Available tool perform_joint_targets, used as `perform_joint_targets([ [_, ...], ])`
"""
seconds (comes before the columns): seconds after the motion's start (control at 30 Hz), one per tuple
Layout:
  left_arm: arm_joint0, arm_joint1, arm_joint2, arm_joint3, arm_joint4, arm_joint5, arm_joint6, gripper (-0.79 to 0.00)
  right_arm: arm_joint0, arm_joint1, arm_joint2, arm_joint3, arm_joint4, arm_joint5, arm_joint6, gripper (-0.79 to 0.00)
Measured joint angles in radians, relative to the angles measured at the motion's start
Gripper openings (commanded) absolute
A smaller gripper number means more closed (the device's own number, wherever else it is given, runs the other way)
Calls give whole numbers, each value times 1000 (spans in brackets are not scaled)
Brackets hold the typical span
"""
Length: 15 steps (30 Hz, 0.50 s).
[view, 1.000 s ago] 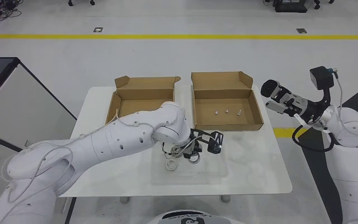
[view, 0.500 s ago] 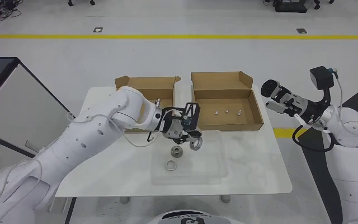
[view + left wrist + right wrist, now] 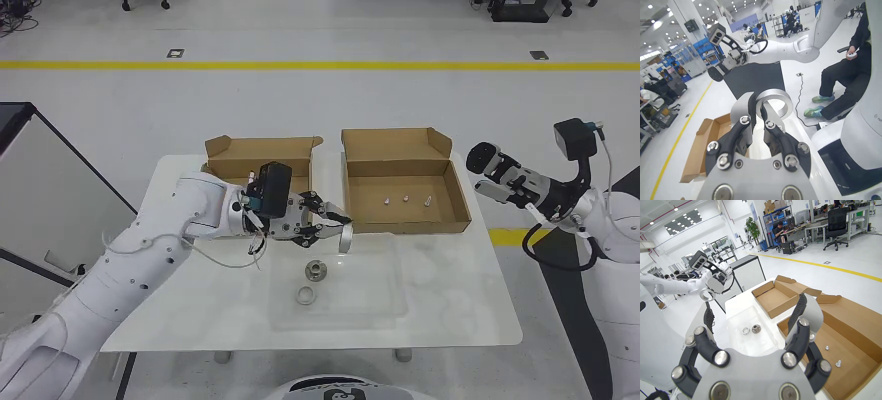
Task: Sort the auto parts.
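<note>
My left gripper [image 3: 338, 228] is shut on the rim of a large silver ring [image 3: 346, 240], holding it in the air above the far edge of the clear tray [image 3: 390, 310], just in front of the gap between the two boxes. In the left wrist view the ring [image 3: 775, 103] is pinched between the gripper's [image 3: 758, 111] pads. A flanged metal part [image 3: 316, 269] and a small ring [image 3: 304, 295] lie in the tray. My right gripper [image 3: 497, 172] hangs open and empty in the air to the right of the right box; its own view shows the gripper [image 3: 755, 308] spread wide.
Two open cardboard boxes stand at the back of the white table. The left box [image 3: 255, 185] holds nothing. The right box [image 3: 450, 200] holds three small bolts [image 3: 406, 198]. A person sits beside the table [image 3: 844, 75], holding a small controller.
The left arm has lifted the large ring off the tray and drawn back toward the boxes, its elbow swinging left. The right arm has kept still.
</note>
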Motion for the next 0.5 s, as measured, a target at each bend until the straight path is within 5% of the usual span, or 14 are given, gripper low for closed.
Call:
perform_joint_targets([
  [0.5,-1,2,-1,10,33,0,15,-785,0,0,0,0,0,0,0,0],
])
